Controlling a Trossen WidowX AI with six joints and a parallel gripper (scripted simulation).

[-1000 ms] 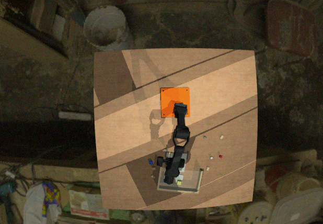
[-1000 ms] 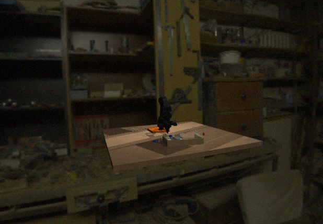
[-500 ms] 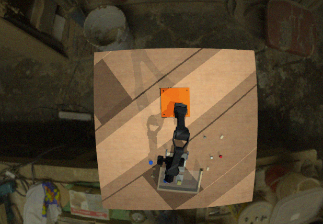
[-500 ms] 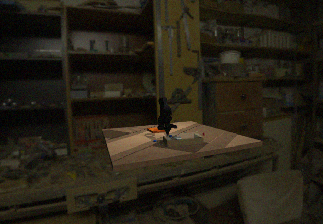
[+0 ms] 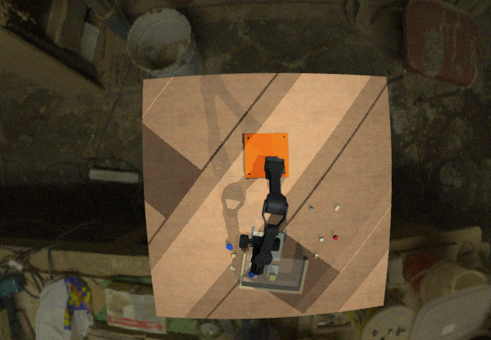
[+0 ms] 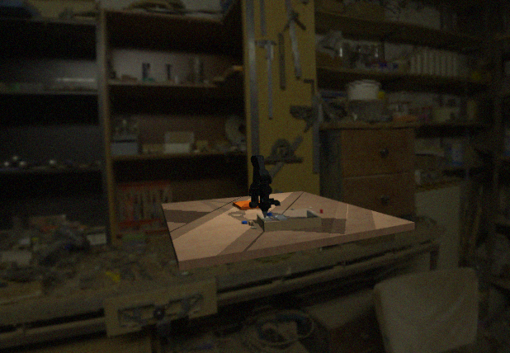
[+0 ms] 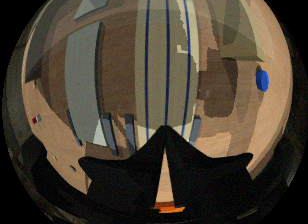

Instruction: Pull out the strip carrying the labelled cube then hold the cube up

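Observation:
A cream strip with dark blue lines (image 7: 157, 72) runs unbroken through the visible part of the wrist view; its near end (image 5: 257, 233) shows in the top view. A grey strip (image 7: 82, 77) lies beside it, with a gap before a separate pale piece (image 7: 94, 6) (image 5: 272, 269). A yellow-green cube (image 5: 272, 277) sits on that piece. A pinkish cube (image 5: 255, 276) is partly hidden by the arm, at the far end; no label is legible. My gripper (image 7: 165, 129) (image 6: 265, 216) is shut and empty, tips down near the cream strip's near end. Whether it touches is unclear.
A low-walled tray (image 5: 304, 277) (image 6: 290, 223) surrounds the far ends. Short upright guides (image 7: 130, 133) (image 7: 196, 130) flank the strips' near ends. A blue object (image 5: 251, 274) is beside the pinkish cube. Another blue piece (image 5: 229, 246) (image 7: 262, 81) lies outside the tray. A red piece (image 5: 335, 237) and several small pieces lie around.

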